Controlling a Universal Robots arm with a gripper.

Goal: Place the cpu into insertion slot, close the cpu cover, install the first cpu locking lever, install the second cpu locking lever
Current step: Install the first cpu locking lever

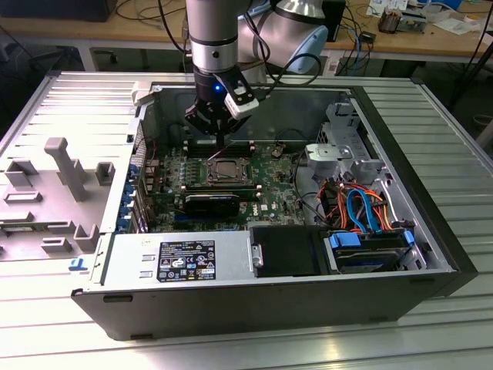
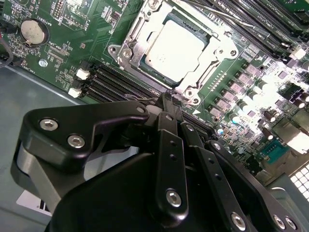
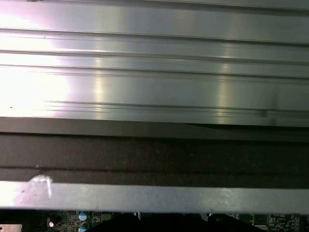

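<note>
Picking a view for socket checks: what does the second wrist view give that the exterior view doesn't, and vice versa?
Second wrist view: the cpu seated in the insertion slot, the cpu cover framing it, a coin cell, and the gripper close up, jaws together and holding nothing.

Exterior view: the whole open case, drive cables, and the arm above the board.

Both: the socket and the green motherboard.

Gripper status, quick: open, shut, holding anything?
Gripper: fingers shut together, holding nothing; its tips are beside the edge of the cpu cover, which lies closed over the cpu.
</note>
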